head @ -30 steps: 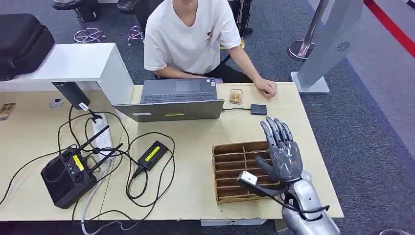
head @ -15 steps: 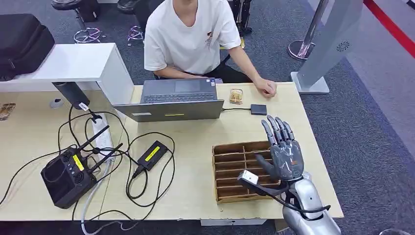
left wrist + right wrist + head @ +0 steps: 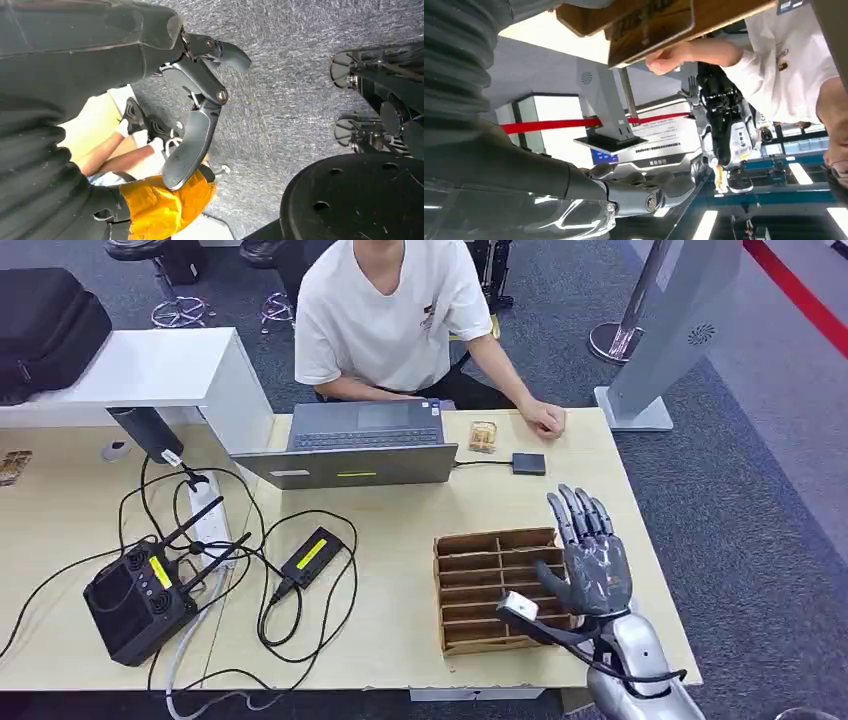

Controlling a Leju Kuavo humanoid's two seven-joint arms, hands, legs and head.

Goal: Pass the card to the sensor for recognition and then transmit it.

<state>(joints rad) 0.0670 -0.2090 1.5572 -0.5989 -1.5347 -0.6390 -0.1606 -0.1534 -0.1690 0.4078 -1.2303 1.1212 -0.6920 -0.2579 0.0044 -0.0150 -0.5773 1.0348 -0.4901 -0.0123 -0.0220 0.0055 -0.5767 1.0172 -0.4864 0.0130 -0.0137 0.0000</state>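
my right hand raised over brown slotted cardboard organizer on pale wooden table, fingers straight, slightly spread, empty. my left hand fingers loosely apart, empty.

Pale wooden table, bearing laptop, slotted wooden organizer, black controller, power strip, tangled cables.

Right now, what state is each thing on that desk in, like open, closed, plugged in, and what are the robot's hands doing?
Grey laptop: lid open, cable plugged into its side.
Brown cardboard divider tray: flat on the table, visible slots look empty.
Small black square sensor: lying flat, wired to the laptop.
Right hand: raised, fingers straight and spread, holding nothing.
Left hand: hanging over the carpet, holding nothing.
Black remote controller: antennas up.
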